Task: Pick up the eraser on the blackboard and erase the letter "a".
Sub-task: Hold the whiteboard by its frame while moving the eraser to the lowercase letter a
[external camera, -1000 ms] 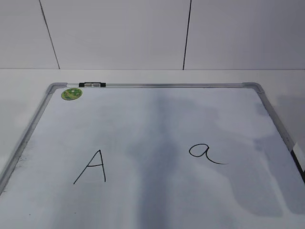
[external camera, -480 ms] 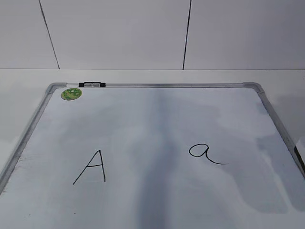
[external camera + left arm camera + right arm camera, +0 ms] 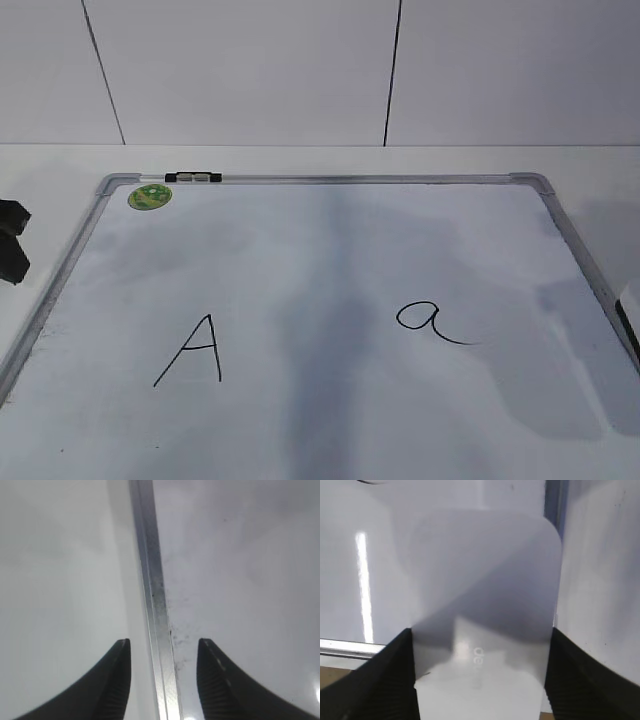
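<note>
The blackboard (image 3: 330, 240) is a white dry-erase board with a grey frame, lying flat. The small cursive letter "a" (image 3: 432, 320) is right of centre. In the right wrist view my right gripper (image 3: 481, 630) is shut on the eraser (image 3: 485, 575), a white rounded block, with one black finger against each side. A sliver of the eraser (image 3: 631, 305) shows at the exterior view's right edge, by the board's right frame. My left gripper (image 3: 163, 641) is open and empty, straddling the board's left frame (image 3: 150, 570). It shows at the far left of the exterior view (image 3: 10, 245).
A capital "A" (image 3: 192, 350) is drawn left of centre. A round green sticker (image 3: 150, 197) sits in the far left corner, next to a black and grey clip (image 3: 194, 178) on the top frame. A white panelled wall (image 3: 300, 70) stands behind the table.
My left gripper has come into the exterior view at the left edge. The eraser's edge at the right has shifted, and its white top now shows.
</note>
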Action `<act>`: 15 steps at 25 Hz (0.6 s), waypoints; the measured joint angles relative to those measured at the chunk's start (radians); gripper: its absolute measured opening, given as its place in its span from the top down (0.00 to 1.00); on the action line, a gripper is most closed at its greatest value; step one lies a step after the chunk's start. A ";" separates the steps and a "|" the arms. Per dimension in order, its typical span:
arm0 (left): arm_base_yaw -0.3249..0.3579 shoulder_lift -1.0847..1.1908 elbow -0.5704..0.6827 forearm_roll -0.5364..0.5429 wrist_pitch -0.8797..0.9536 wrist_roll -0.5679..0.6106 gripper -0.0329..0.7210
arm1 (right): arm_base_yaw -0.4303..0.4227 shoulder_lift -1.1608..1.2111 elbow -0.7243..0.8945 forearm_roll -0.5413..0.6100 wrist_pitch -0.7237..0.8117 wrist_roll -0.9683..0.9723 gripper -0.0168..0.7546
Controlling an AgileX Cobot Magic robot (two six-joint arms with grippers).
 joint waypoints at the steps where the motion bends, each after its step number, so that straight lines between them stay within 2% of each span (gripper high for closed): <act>1: 0.000 0.020 -0.015 0.000 -0.002 0.005 0.52 | 0.000 0.000 0.000 0.000 0.000 -0.001 0.24; 7: 0.000 0.146 -0.095 0.000 -0.006 0.009 0.52 | 0.000 0.000 0.000 0.000 0.000 -0.001 0.24; 15: 0.000 0.257 -0.126 0.000 -0.015 0.013 0.55 | 0.000 0.000 0.000 0.000 -0.002 -0.001 0.24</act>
